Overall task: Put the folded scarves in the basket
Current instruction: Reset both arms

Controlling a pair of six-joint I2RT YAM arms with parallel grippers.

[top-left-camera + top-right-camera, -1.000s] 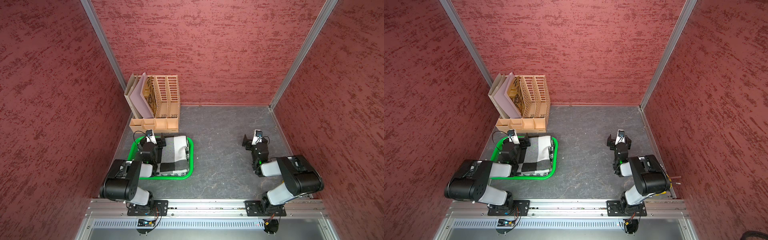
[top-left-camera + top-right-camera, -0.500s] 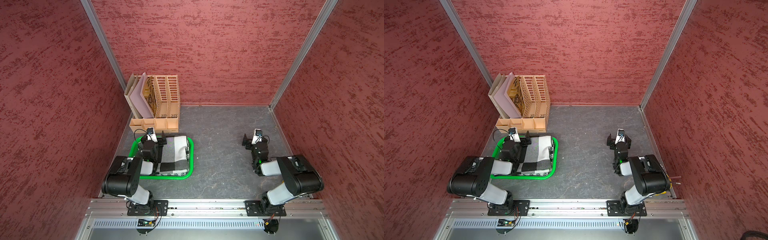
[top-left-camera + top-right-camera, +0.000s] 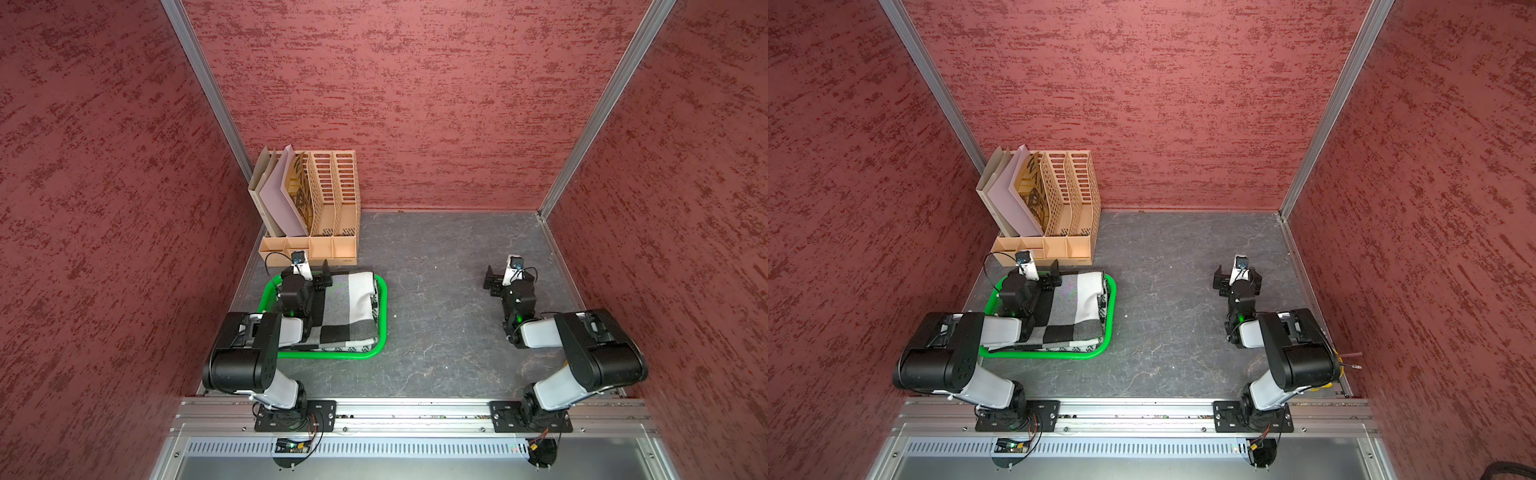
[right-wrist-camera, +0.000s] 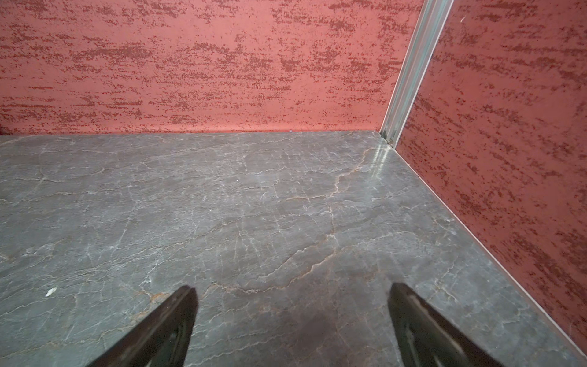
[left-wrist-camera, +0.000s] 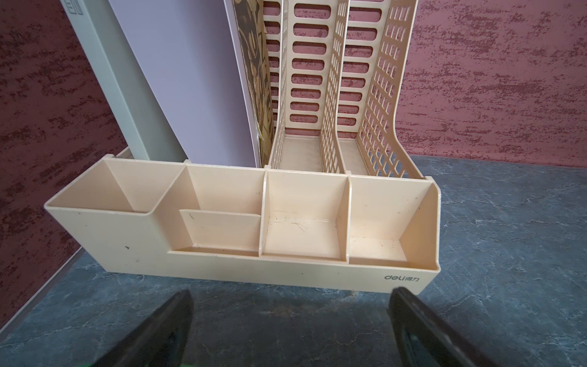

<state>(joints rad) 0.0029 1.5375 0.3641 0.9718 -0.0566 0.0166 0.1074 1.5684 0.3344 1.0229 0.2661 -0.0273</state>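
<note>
The folded scarf [image 3: 353, 307], checked in black, white and grey, lies inside the green basket [image 3: 384, 316] at the table's left in both top views; the same scarf [image 3: 1077, 307] fills most of the basket [image 3: 1111, 320]. My left arm reaches over the basket's left half. The left gripper [image 3: 305, 270] sits at the basket's far edge, open and empty, facing the organiser. In the left wrist view the left gripper [image 5: 290, 295] shows only bare table between its fingers. My right gripper [image 3: 509, 274] stands open over bare table at the right, and the right gripper [image 4: 290, 292] holds nothing.
A tan slotted file organiser [image 3: 320, 208] with folders stands at the back left, just beyond the basket; its front trays [image 5: 301, 222] are close ahead of the left gripper. Red walls enclose the dark grey table [image 3: 440, 291] on three sides.
The left gripper has edged a little toward the organiser above the basket's far edge. The scarf stays in the basket. The right arm has not moved.
</note>
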